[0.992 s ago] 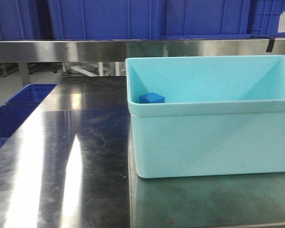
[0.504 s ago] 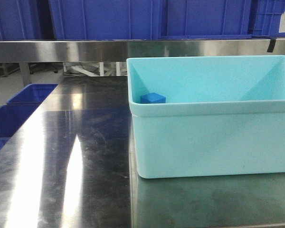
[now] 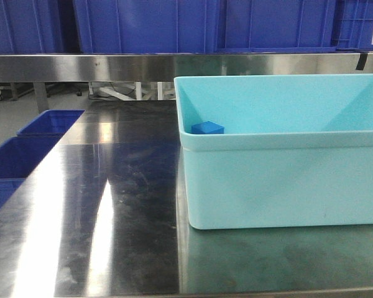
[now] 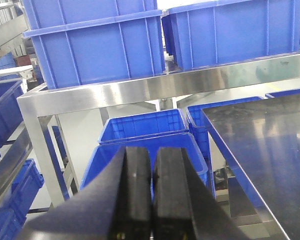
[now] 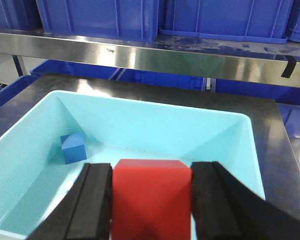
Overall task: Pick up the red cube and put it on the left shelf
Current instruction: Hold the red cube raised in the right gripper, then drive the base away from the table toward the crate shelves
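Observation:
The red cube is held between the black fingers of my right gripper, which hangs over the near part of the light blue tub. My left gripper is shut with nothing between its pads, off the table's left side above blue floor crates. The left shelf, a steel rack level carrying large dark blue crates, stands beyond it. The same steel level runs behind the tub. Neither gripper shows in the front view.
A small blue cube lies in the tub's far left corner, also seen over the rim. The tub stands on the shiny steel table. Blue crates sit below the table's left edge.
The whole front view has slid to the right: the tub, the blue cube and the crates behind sit further right in the frame than a second ago.

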